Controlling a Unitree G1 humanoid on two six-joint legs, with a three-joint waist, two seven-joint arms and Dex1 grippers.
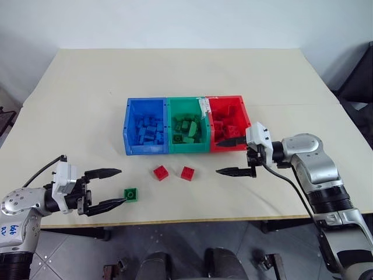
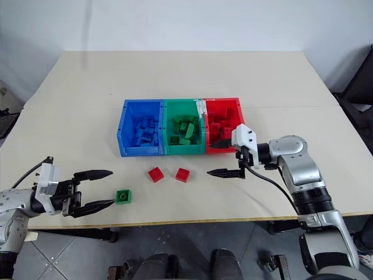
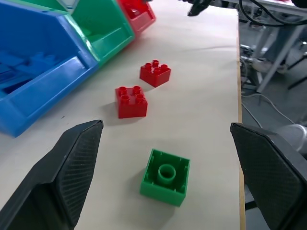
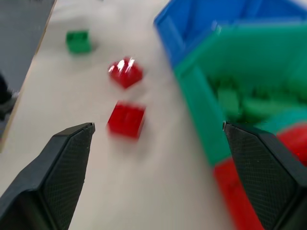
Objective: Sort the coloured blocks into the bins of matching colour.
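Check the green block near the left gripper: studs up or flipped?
Flipped. The green block lies on the table with its hollow underside and round tube facing up, no studs showing.

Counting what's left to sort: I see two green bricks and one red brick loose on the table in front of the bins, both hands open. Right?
Not quite: the colours are swapped. The left eye view shows two red bricks and one green brick loose on the table in front of the bins. The left hand and right hand are both open.

I see a green block [image 3: 165,177] lying studs-down between my left gripper's [image 3: 168,184] spread fingers, two red blocks [image 3: 131,101] and the bins [image 3: 43,79] beyond.
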